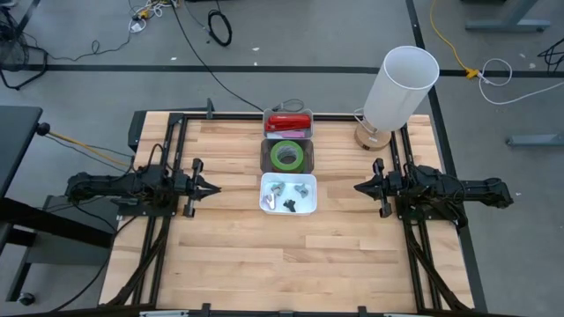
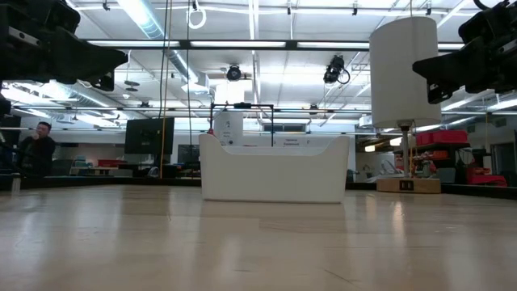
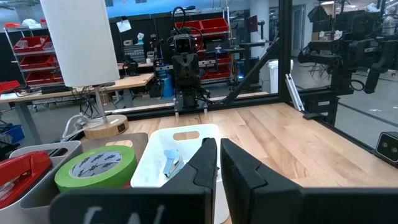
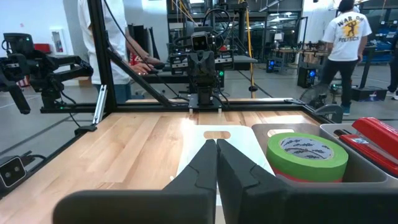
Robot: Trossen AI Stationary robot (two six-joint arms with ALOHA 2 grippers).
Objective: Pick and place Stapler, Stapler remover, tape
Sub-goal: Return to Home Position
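Observation:
Three bins stand in a row at the table's middle. The far grey bin holds the red stapler, which also shows in the left wrist view and right wrist view. The middle bin holds the green tape roll. The near white bin holds the blue-grey staple remover. My left gripper is shut and empty, left of the bins. My right gripper is shut and empty, right of them.
A lamp with a white shade stands on a wooden base at the table's far right. A black frame runs along the table's edges. People stand in the room beyond the table.

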